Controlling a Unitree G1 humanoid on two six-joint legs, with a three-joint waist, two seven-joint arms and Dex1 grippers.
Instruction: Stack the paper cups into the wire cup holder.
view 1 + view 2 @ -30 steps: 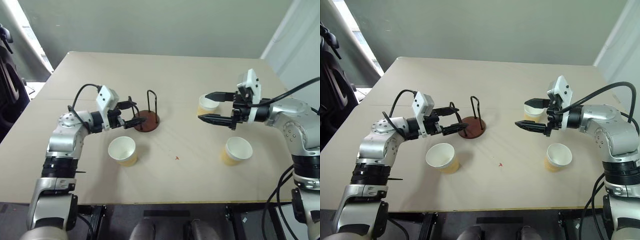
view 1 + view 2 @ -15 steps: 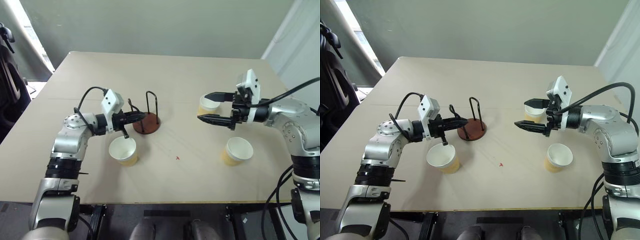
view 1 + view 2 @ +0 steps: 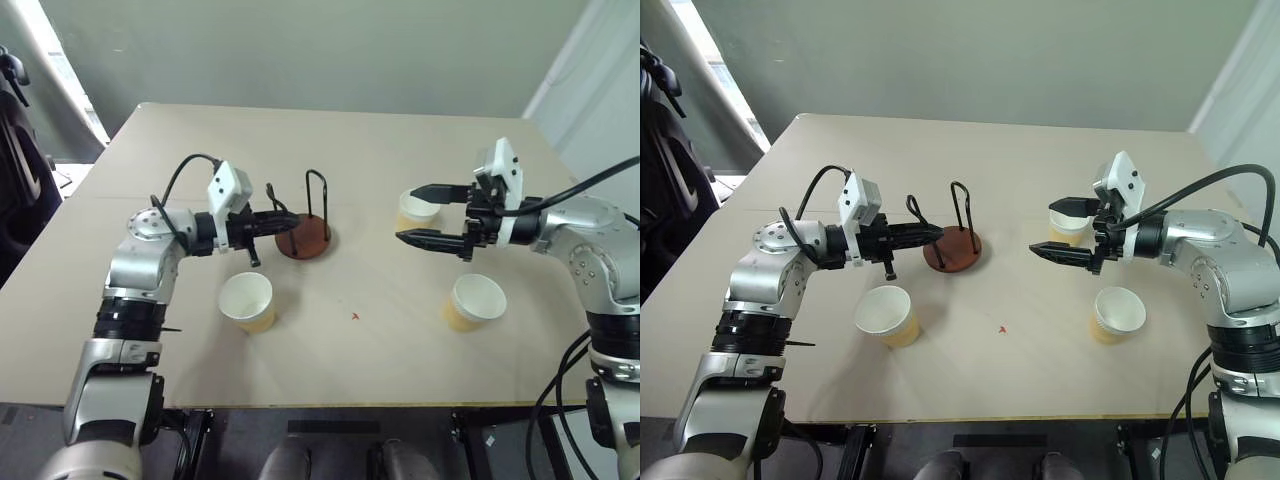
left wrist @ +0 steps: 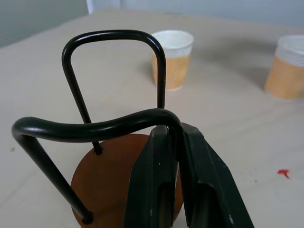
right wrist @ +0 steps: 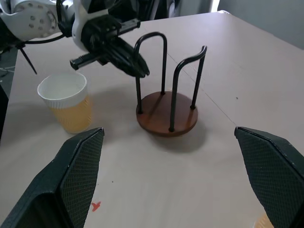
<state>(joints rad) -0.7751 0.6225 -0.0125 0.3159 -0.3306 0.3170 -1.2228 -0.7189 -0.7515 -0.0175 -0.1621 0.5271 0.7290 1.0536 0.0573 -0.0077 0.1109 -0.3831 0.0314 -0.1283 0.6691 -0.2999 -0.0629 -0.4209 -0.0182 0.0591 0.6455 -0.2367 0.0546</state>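
Note:
The wire cup holder (image 3: pixel 305 239), a reddish-brown disc with black wire loops, stands left of the table's centre. My left gripper (image 3: pixel 285 222) is shut on one of its wire loops (image 4: pixel 95 128), reaching in from the left. Three paper cups stand upright on the table. One cup (image 3: pixel 247 300) is just in front of the left gripper. Another cup (image 3: pixel 417 210) sits behind my right gripper (image 3: pixel 403 214). The third cup (image 3: pixel 474 300) is near the front right. The right gripper hangs open and empty above the table, right of the holder.
The tan table (image 3: pixel 330 150) has free room at the back and in the middle front. A small red mark (image 3: pixel 354 317) lies on its surface. A dark chair (image 3: pixel 15 170) stands off the table's left edge.
My left gripper went from open to shut on the holder's wire loop. It then moved right, taking the holder with it. The right arm and the cups stayed put.

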